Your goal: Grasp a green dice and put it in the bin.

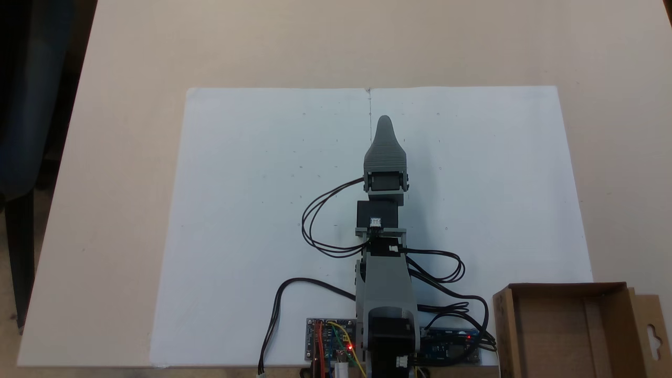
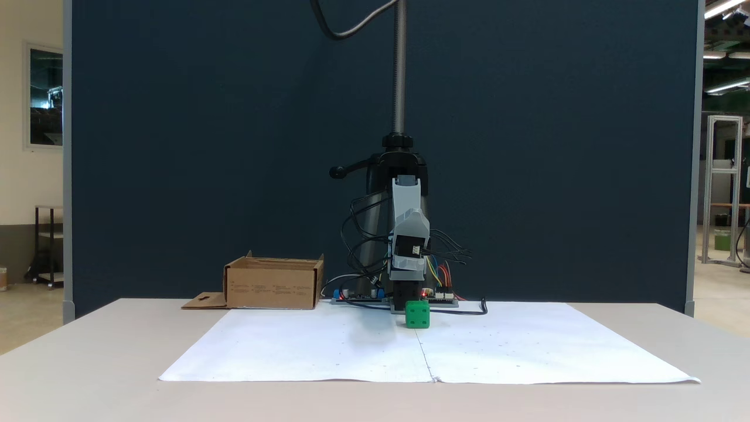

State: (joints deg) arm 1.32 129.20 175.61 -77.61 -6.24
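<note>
The green dice (image 2: 417, 314) rests on the white paper, below the arm's raised gripper as a fixed view shows it. From above, the grey gripper (image 1: 385, 126) stretches out over the middle of the sheet and covers the dice. Just one jaw's back shows, so I cannot tell whether the jaws are open or shut, but they do not touch the dice. The bin (image 1: 564, 286), a low brown cardboard box, sits at the lower right beside the arm's base, its hang-hole flap (image 1: 652, 331) lying outward. From the front, the bin (image 2: 272, 285) stands at the left.
A large white paper sheet (image 1: 252, 210) covers the beige table (image 1: 131, 63). Circuit boards (image 1: 329, 340) and looping black cables (image 1: 315, 220) lie around the arm's base. A metal camera pole (image 2: 399, 70) rises behind the arm against a dark blue partition (image 2: 205, 146).
</note>
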